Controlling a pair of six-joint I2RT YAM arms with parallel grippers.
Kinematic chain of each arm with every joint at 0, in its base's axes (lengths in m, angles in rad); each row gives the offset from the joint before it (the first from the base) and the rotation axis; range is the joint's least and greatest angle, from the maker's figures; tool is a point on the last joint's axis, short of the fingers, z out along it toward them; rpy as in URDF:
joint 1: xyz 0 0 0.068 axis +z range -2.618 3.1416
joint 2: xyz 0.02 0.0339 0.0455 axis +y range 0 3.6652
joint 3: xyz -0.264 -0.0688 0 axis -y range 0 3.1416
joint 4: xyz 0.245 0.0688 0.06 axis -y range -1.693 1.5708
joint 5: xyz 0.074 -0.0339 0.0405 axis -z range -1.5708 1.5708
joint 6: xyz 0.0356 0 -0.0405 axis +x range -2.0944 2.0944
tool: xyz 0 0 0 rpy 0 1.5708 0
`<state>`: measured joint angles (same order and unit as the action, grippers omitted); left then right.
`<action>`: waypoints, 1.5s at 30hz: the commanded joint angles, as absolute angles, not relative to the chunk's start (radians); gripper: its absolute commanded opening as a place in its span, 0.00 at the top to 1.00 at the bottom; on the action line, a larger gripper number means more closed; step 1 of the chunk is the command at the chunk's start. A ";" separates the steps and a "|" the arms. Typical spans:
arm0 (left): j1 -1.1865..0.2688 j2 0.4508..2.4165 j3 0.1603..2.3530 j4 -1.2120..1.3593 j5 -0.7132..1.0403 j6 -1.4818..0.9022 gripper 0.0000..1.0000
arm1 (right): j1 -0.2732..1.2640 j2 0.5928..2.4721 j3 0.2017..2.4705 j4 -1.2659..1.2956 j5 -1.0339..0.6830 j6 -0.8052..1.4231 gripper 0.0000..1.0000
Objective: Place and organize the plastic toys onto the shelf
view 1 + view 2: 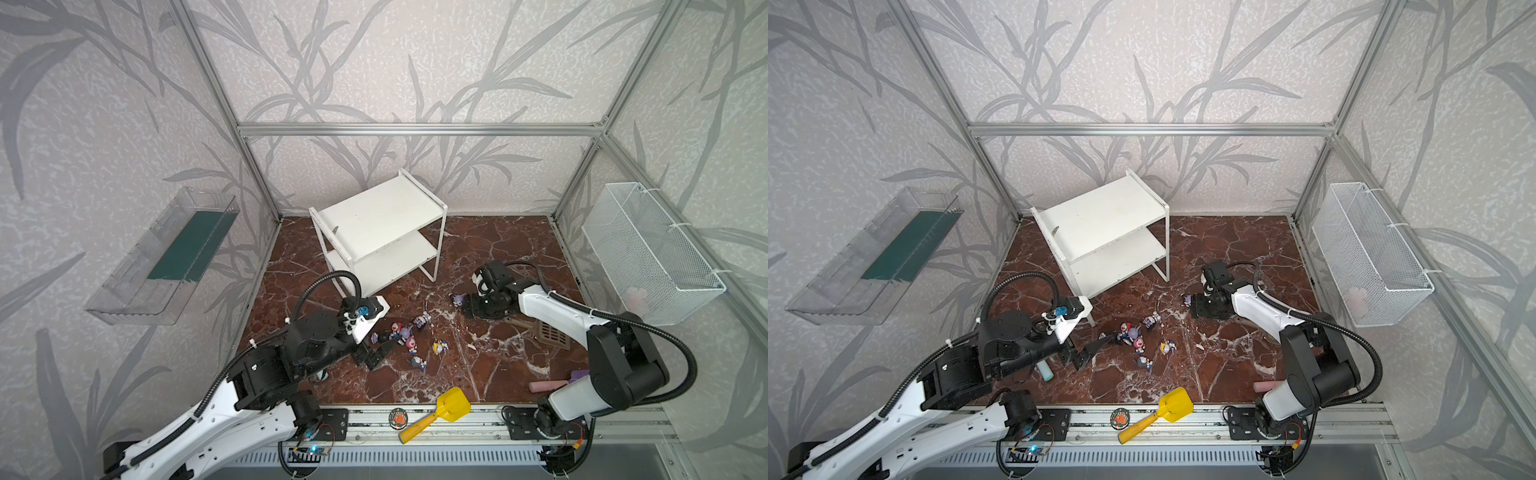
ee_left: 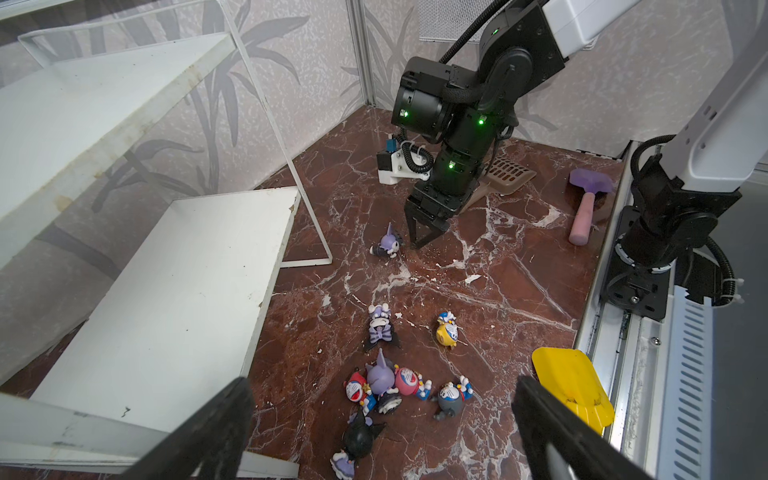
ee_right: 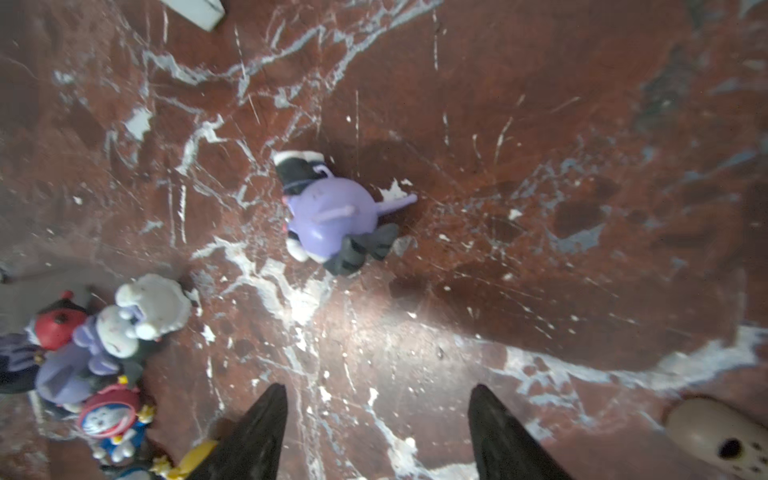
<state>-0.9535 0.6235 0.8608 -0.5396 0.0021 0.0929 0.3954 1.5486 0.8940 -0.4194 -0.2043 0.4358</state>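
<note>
On the red marble desk (image 1: 498,257), the right end effector (image 3: 378,388) is empty, jaws apart, reaching beside a purple toy (image 3: 332,216). Next: grab it for the shelf (image 1: 374,216).

The tan perforated plastic scoop (image 3: 723,444) was cut off by the right wrist view's edge, and the cluster of small cartoon figurines (image 3: 104,345) there was blurred. In a top view, the left arm (image 1: 1000,349) hid part of the pastel teal cylinder (image 1: 1044,371), lower left.
</note>
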 commanded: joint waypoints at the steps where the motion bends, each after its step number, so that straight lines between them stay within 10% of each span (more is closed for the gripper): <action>1: -0.942 0.621 0.858 -0.512 0.022 0.080 0.01 | 0.390 1.588 0.885 -0.270 -0.307 0.531 0.34; 17: -0.899 0.641 0.858 -0.492 0.059 0.074 0.01 | 0.331 1.752 0.864 -0.087 -0.417 0.702 0.40; 27: -0.879 0.648 0.854 -0.485 0.067 0.071 0.01 | 0.330 1.768 0.843 -0.006 -0.414 0.704 0.61; 45: -0.844 0.669 0.854 -0.470 0.091 0.065 0.01 | 0.461 1.476 0.815 -0.193 -0.050 0.400 0.73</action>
